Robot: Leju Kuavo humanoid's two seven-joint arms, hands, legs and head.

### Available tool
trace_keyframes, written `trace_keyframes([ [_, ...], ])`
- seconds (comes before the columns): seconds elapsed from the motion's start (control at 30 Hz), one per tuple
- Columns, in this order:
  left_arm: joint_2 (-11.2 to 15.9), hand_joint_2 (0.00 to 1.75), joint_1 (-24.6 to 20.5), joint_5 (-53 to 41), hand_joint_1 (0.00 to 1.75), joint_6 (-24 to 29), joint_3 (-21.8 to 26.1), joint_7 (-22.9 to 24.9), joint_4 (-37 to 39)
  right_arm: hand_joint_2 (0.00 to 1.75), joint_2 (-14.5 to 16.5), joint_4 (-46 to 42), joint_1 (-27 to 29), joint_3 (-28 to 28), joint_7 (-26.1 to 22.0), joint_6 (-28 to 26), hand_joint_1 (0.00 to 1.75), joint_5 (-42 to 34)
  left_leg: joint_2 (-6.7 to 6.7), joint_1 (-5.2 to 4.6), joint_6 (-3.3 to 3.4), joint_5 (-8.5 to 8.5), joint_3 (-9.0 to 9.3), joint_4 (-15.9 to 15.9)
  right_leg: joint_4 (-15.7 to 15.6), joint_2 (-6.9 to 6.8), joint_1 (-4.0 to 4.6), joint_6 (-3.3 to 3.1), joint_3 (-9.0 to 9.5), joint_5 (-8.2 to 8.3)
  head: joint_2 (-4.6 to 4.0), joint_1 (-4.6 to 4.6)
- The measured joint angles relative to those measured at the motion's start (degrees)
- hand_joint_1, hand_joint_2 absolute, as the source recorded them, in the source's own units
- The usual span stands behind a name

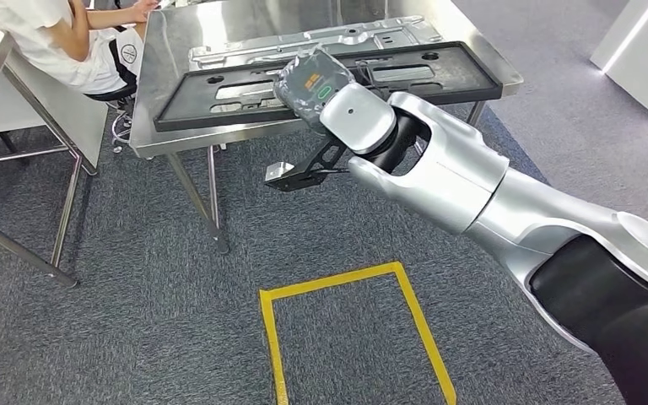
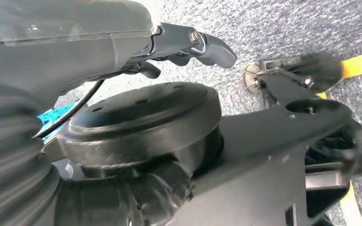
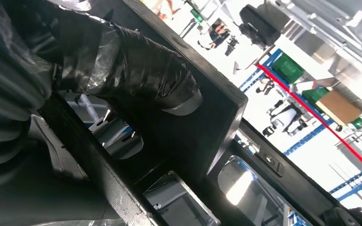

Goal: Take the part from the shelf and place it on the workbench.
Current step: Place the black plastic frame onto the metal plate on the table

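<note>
One black part (image 1: 219, 91) on one steel bench (image 1: 169, 51), gripped by the right hand (image 1: 308, 80).
The part is a long, flat, matte frame with cutouts, beside one ribbed silver panel (image 1: 337, 38). The right hand's thumb (image 3: 155, 80) presses on the part's rim. The left hand (image 2: 188, 47) hangs over grey carpet (image 2: 273, 28), fingers extended, holding nothing.

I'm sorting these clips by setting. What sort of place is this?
Probably a factory test floor or workshop: a steel workbench bearing a black frame part and a pressed metal panel, yellow floor tape on grey carpet, storage racks in the right wrist view.
</note>
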Motion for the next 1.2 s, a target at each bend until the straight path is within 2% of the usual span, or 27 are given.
trace_keyframes([
  [0.03, 0.0, 1.75, 0.1, 0.0, 0.00, 0.0, 0.0, 0.0, 0.0, 1.75, 0.0, 0.0, 0.0, 0.0, 0.0, 0.0, 1.75, 0.1, 0.01, -0.15, 0.38, 0.38, 0.98, -2.2, 0.0, 0.01, 0.07, 0.21, 0.01, -0.05, 0.00, 0.01],
  [0.1, 0.0, 1.75, 0.2, 0.0, 0.00, 0.0, -0.1, 0.0, 0.0, 1.75, 0.1, 0.0, -0.1, 0.0, 0.0, 0.2, 1.75, 0.3, -0.03, -0.42, 0.90, -0.15, 1.46, -3.2, -0.2, -0.02, 0.17, 0.65, -0.21, 0.05, 0.01, 0.00],
  [0.17, 0.0, 1.75, 0.2, 0.0, 0.00, -0.1, -0.2, 0.0, 0.0, 1.75, 0.1, 0.0, -0.1, 0.0, -0.1, 0.3, 1.75, 0.4, -0.08, -0.08, 1.43, -0.20, 1.86, -4.0, 0.2, -0.14, 0.28, 1.19, -0.38, -0.33, 0.01, 0.01],
  [0.2, -0.1, 1.75, 0.2, 0.0, 0.00, -0.1, -0.3, 0.0, 0.0, 1.75, 0.1, 0.0, -0.2, -0.1, -0.1, 0.3, 1.75, 0.5, -0.07, 0.08, 1.74, -0.14, 2.12, -4.4, 1.3, -0.15, 0.32, 1.43, -0.88, -1.06, 0.00, 0.04],
  [0.23, -0.1, 1.75, 0.1, 0.0, 0.00, -0.1, -0.3, 0.0, 0.0, 1.75, 0.1, 0.0, -0.3, -0.1, -0.1, 0.3, 1.75, 0.5, -0.03, 0.23, 2.05, -0.11, 2.41, -4.7, 3.8, -0.14, 0.34, 1.64, -2.03, -2.32, 0.01, 0.07],
  [0.3, -0.2, 1.75, 0.2, 0.0, 0.00, -0.2, -0.4, 0.0, 0.0, 1.75, 0.1, 0.0, -0.3, -0.2, -0.1, 0.4, 1.75, 0.5, 0.06, 0.17, 2.49, -0.36, 2.66, -4.7, 11.1, -0.09, 0.21, 1.88, -5.95, -5.32, 0.00, 0.09],
  [0.33, -0.2, 1.75, 0.2, 0.0, 0.00, -0.2, -0.4, 0.0, 0.0, 1.75, 0.1, 0.0, -0.2, -0.2, -0.1, 0.4, 1.75, 0.5, 0.08, 0.16, 2.60, -0.52, 2.76, -4.7, 14.5, -0.09, 0.14, 2.00, -7.87, -6.24, 0.00, 0.09],
  [0.37, -0.2, 1.75, 0.2, 0.0, 0.00, -0.2, -0.4, 0.0, 0.0, 1.75, 0.1, 0.0, -0.1, -0.2, -0.1, 0.4, 1.75, 0.5, 0.09, 0.16, 2.65, -0.65, 2.83, -4.6, 16.6, -0.10, 0.08, 2.09, -9.16, -6.63, -0.01, 0.09],
  [0.43, -0.2, 1.75, 0.2, 0.0, 0.00, -0.2, -0.4, 0.0, 0.0, 1.75, 0.1, 0.0, -0.1, -0.2, -0.1, 0.4, 1.75, 0.5, 0.07, 0.17, 2.67, -0.77, 2.91, -4.5, 17.8, -0.10, 0.00, 2.17, -10.02, -6.49, -0.01, 0.10],
  [0.47, -0.2, 1.75, 0.2, 0.0, 0.00, -0.2, -0.4, 0.0, 0.0, 1.75, 0.1, 0.0, -0.1, -0.2, -0.1, 0.4, 1.75, 0.5, 0.07, 0.17, 2.66, -0.79, 2.92, -4.5, 17.7, -0.10, 0.00, 2.18, -10.04, -6.42, -0.01, 0.10],
  [0.5, -0.2, 1.75, 0.2, 0.0, 0.00, -0.2, -0.4, 0.0, 0.0, 1.75, 0.1, 0.1, -0.1, -0.2, -0.1, 0.4, 1.75, 0.5, 0.02, 0.18, 2.64, -0.90, 3.03, -4.4, 17.0, -0.11, -0.04, 2.18, -9.81, -5.64, -0.01, 0.10],
  [0.53, -0.2, 1.75, 0.2, 0.0, 0.00, -0.2, -0.4, 0.0, 0.0, 1.75, 0.1, 0.1, -0.1, -0.2, -0.1, 0.4, 1.75, 0.5, -0.07, 0.19, 2.58, -1.11, 3.24, -4.3, 15.0, -0.11, -0.11, 2.17, -9.07, -4.08, -0.01, 0.10],
  [0.6, -0.2, 1.75, 0.3, 0.0, 0.00, -0.2, -0.4, 0.0, 0.0, 1.75, 0.2, 0.1, -0.2, -0.2, -0.2, 0.4, 1.75, 0.5, -0.23, 0.05, 1.81, -2.12, 3.50, -3.7, 6.8, -0.07, -0.03, 1.74, -5.85, 0.17, 0.01, 0.07],
  [0.63, -0.3, 1.75, 0.3, 0.0, 0.00, -0.2, -0.4, 0.0, 0.0, 1.75, 0.2, 0.1, -0.2, -0.2, -0.2, 0.4, 1.75, 0.5, -0.26, 0.01, 1.32, -2.51, 3.56, -3.5, 3.4, -0.02, 0.14, 1.43, -4.49, 1.51, 0.01, 0.06],
  [0.67, -0.3, 1.75, 0.2, 0.0, 0.00, -0.2, -0.4, 0.0, 0.0, 1.75, 0.2, 0.1, -0.3, -0.2, -0.2, 0.4, 1.75, 0.5, -0.26, -0.06, 0.79, -2.88, 3.57, -3.3, 1.0, 0.03, 0.18, 1.05, -3.55, 2.10, 0.01, 0.04],
  [0.73, -0.3, 1.75, 0.2, 0.0, 0.00, -0.2, -0.4, 0.0, 0.0, 1.75, 0.2, 0.1, -0.3, -0.2, -0.1, 0.4, 1.75, 0.5, -0.17, 0.09, 0.16, -3.78, 3.23, -2.0, 0.5, 0.05, -0.02, 0.44, -3.00, 1.96, 0.01, 0.03],
  [0.77, -0.2, 1.75, 0.2, 0.0, 0.00, -0.2, -0.4, 0.0, 0.0, 1.75, 0.2, 0.2, -0.4, -0.2, -0.1, 0.4, 1.75, 0.5, -0.14, 0.15, -0.12, -4.82, 2.33, 0.1, 0.3, 0.04, -0.22, 0.12, -2.58, 1.85, 0.00, 0.02],
  [0.83, -0.2, 1.75, 0.1, -0.1, 0.00, -0.2, -0.4, -0.1, 0.0, 1.75, 0.3, 0.2, -0.4, -0.2, -0.1, 0.4, 1.75, 0.6, -0.08, 0.25, -0.59, -7.59, -1.26, 7.2, 0.2, 0.00, -0.26, -0.32, -1.95, 1.46, 0.00, -0.02],
  [0.87, -0.1, 1.75, -0.1, -0.1, 0.00, -0.2, -0.4, -0.1, 0.0, 1.75, 0.3, 0.2, -0.4, -0.2, -0.2, 0.4, 1.75, 0.6, -0.09, 0.26, -0.73, -8.43, -3.11, 10.5, 0.2, 0.01, -0.22, -0.43, -1.69, 1.24, -0.01, -0.01],
  [0.9, -0.1, 1.75, -0.3, -0.1, 0.00, -0.2, -0.4, -0.2, 0.0, 1.75, 0.4, 0.3, -0.3, -0.2, -0.2, 0.4, 1.75, 0.6, -0.08, 0.25, -0.77, -8.37, -4.30, 12.3, 0.2, 0.01, -0.17, -0.46, -1.40, 0.99, -0.01, -0.01],
  [0.93, 0.0, 1.75, -0.4, -0.1, 0.00, -0.2, -0.4, -0.2, 0.0, 1.75, 0.4, 0.4, -0.3, -0.2, -0.2, 0.4, 1.75, 0.7, -0.07, 0.25, -0.68, -7.17, -4.51, 11.9, 0.2, 0.03, -0.10, -0.45, -1.07, 0.75, -0.01, -0.01],
  [0.97, 0.0, 1.75, -0.4, -0.1, 0.00, -0.2, -0.4, -0.2, 0.0, 1.75, 0.4, 0.4, -0.3, -0.2, -0.2, 0.4, 1.75, 0.7, -0.06, 0.23, -0.44, -4.98, -3.66, 9.4, 0.2, 0.07, -0.02, -0.43, -0.69, 0.50, -0.01, 0.00],
  [1.03, 0.0, 1.75, -0.2, -0.4, 0.00, -0.3, -0.6, -0.2, 0.0, 1.75, 0.5, 0.5, -0.3, -0.2, -0.2, 0.4, 1.75, 0.8, -0.06, 0.04, 0.30, -0.76, -0.79, 2.1, 0.2, 0.15, 0.17, -0.29, -0.07, 0.06, -0.01, 0.01],
  [1.07, 0.0, 1.75, -0.1, -0.5, 0.00, -0.3, -0.7, -0.3, 0.0, 1.75, 0.5, 0.5, -0.3, -0.2, -0.3, 0.4, 1.75, 1.0, -0.06, -0.13, 0.70, 0.26, 0.38, -0.6, 0.2, 0.20, 0.24, -0.14, 0.03, -0.05, -0.01, 0.01],
  [1.13, 0.0, 1.75, 0.1, -0.6, 0.00, -0.4, -1.1, -0.5, 0.0, 1.75, 0.4, 0.6, -0.3, -0.2, -0.4, 0.4, 1.75, 1.2, -0.08, -0.44, 1.26, -0.01, 1.26, -2.6, 0.1, 0.23, 0.33, 0.28, -0.19, -0.02, 0.00, 0.01],
  [1.2, -0.1, 1.75, 0.0, -0.6, 0.00, -0.4, -1.3, -0.7, 0.0, 1.75, 0.4, 0.8, -0.4, -0.2, -0.5, 0.4, 1.75, 1.5, -0.05, -0.27, 1.71, -0.20, 1.61, -3.7, 0.1, 0.15, 0.32, 0.82, -0.38, -0.15, 0.01, 0.02],
])
